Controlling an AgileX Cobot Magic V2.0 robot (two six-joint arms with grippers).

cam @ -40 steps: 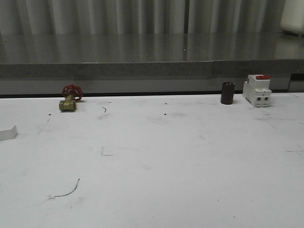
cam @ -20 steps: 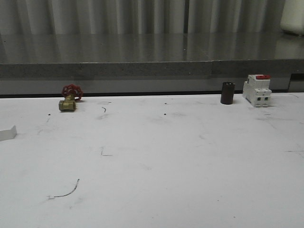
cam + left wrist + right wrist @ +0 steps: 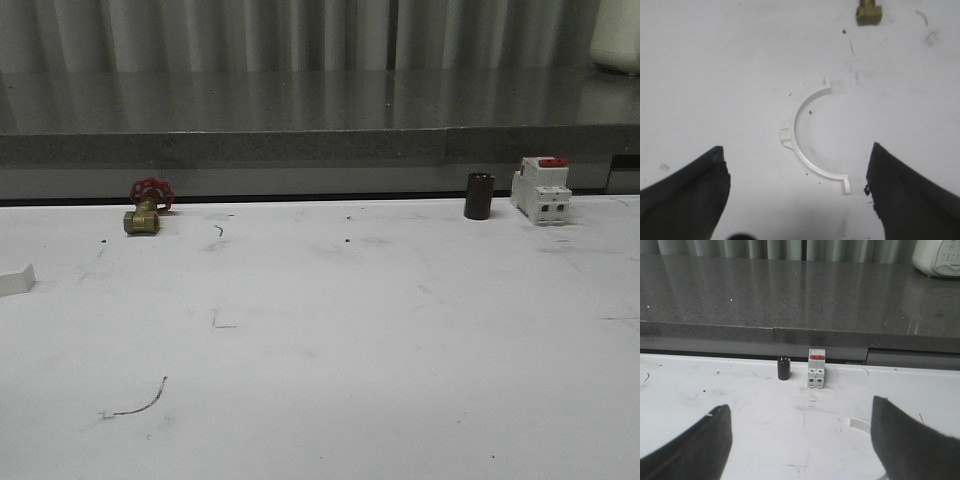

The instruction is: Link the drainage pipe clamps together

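Observation:
One white half-ring drainage pipe clamp [image 3: 785, 136] lies flat on the white table under my left gripper [image 3: 796, 148]. That gripper hangs above it, open, one dark finger [image 3: 685, 195] on each side and nothing held. A short white arc of another clamp [image 3: 860, 424] lies on the table in the right wrist view, mostly hidden behind one finger [image 3: 912, 440]. My right gripper [image 3: 799, 407] is open and empty above the table. In the front view a white plastic end [image 3: 17, 280] pokes in at the left edge.
A brass valve with a red handwheel [image 3: 147, 210] stands at the back left. A black cylinder [image 3: 479, 196] and a white circuit breaker [image 3: 541, 189] stand at the back right. A grey stone ledge [image 3: 320, 145] runs behind the table.

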